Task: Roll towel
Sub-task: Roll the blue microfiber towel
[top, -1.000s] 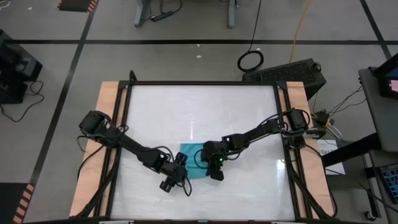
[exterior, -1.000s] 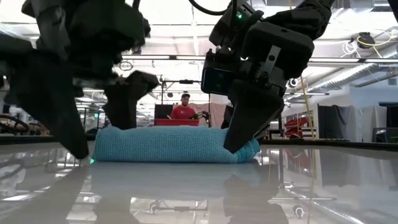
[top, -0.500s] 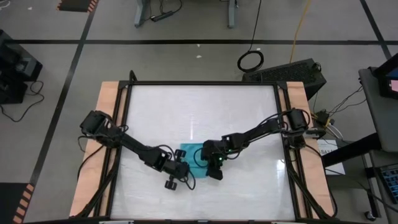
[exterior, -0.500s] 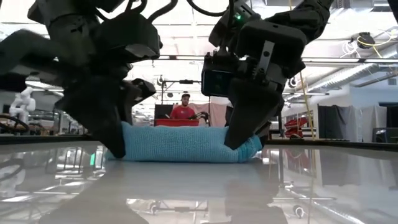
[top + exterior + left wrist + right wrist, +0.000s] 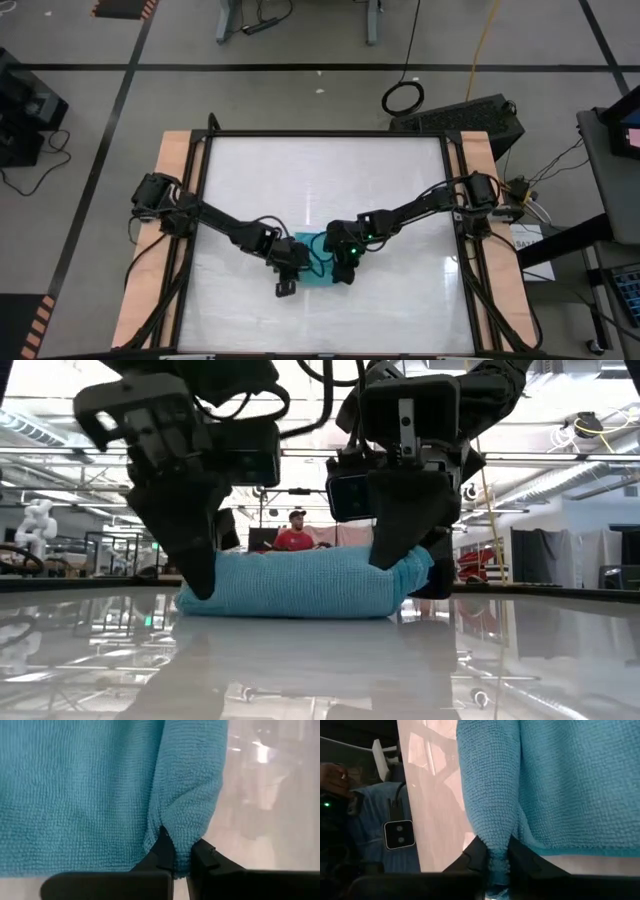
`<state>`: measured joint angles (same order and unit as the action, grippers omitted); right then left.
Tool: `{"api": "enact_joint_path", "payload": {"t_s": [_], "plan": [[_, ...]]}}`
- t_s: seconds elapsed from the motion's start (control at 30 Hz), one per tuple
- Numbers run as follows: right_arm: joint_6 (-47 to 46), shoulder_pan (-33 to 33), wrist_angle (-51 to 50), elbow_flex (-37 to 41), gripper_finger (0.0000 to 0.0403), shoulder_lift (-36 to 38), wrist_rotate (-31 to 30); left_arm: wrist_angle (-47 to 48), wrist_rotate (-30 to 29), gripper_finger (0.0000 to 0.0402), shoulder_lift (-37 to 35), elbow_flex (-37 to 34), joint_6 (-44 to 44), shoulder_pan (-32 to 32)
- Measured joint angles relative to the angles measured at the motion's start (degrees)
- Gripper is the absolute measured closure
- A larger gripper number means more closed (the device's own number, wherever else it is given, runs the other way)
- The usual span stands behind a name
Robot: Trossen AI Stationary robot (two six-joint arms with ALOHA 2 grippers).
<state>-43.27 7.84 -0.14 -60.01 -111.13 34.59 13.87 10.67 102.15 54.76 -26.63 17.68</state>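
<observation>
The turquoise towel lies as a thick folded bundle near the middle of the table, toward its near edge. In the low view the towel rests along its underside on the glossy top. My left gripper is at the towel's left end and my right gripper at its right end. Each is shut on cloth. In the low view my left gripper stands at the picture's left and my right gripper at its right. My left gripper pinches a rounded fold at the towel's left end between its two fingers. The fingers slant down from the table's left side. That end stays low on the table. My right gripper pinches a thick fold at the towel's right end between its two fingers, slanting down from the right. That end is raised a little off the table; the rest of the towel lies flat.
Wooden rails run along the table's left and right sides. Bare glossy tabletop lies all around the towel. Beyond the far edge, in the low view, a person in red sits in the room.
My left gripper has moved toward the towel's left end, rolled about its own line, and shut on that end from wide open. My right gripper has stayed in place and rolled, and the towel's right end has risen a little off the table.
</observation>
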Motion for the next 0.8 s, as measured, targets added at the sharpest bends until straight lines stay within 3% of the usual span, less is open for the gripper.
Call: {"api": "enact_joint_path", "payload": {"t_s": [0.33, 0.53, 0.67, 0.8], "plan": [[5.90, 0.97, -0.41, 0.17, 0.0268, 1.31, 0.01, 0.78, 9.13, 0.0384, 0.00, -0.13, -3.01, -2.95], [15.84, 2.85, -3.19, 0.15, 0.0231, 6.80, -10.94, -2.71, 11.65, 0.0384, -0.02, -1.86, -3.33, -4.38], [23.38, 4.77, -6.20, 0.04, 0.0227, 9.81, -19.37, -5.82, 13.20, 0.0384, -0.02, -3.18, -4.58, -5.71], [28.78, 7.43, -8.28, 0.04, 0.0227, 10.53, -23.80, -9.01, 14.98, 0.0384, -0.02, -4.60, -6.04, -6.94]]}}
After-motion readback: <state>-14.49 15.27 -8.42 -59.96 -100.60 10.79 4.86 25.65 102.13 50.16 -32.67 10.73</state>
